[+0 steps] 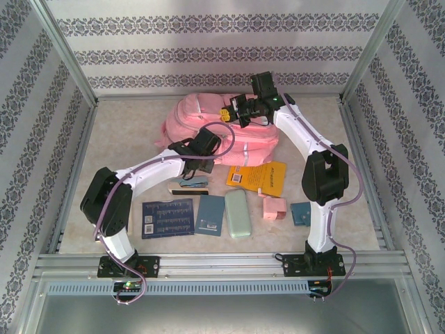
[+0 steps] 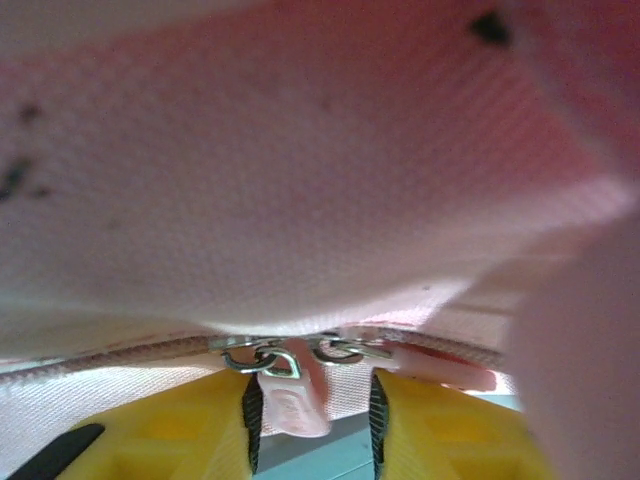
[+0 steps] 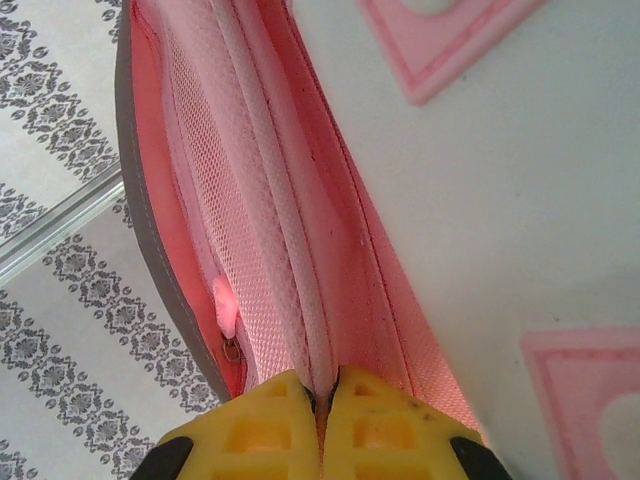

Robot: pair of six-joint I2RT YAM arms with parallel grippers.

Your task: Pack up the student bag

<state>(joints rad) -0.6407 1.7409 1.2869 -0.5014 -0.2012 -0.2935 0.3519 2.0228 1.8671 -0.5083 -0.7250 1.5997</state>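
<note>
Enclosing beige table (image 1: 125,136), damask-patterned walls (image 1: 208,42)

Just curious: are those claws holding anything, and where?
Right claw pinches the student bag by a pale corded seam. Left claw straddles a pink zipper pull; a grip there cannot be told.

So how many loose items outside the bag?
7, in front of the student bag: stapler-like item, dark booklet, blue notebook, green case, orange book, pink block, teal block. The left arm may hide more.
</note>
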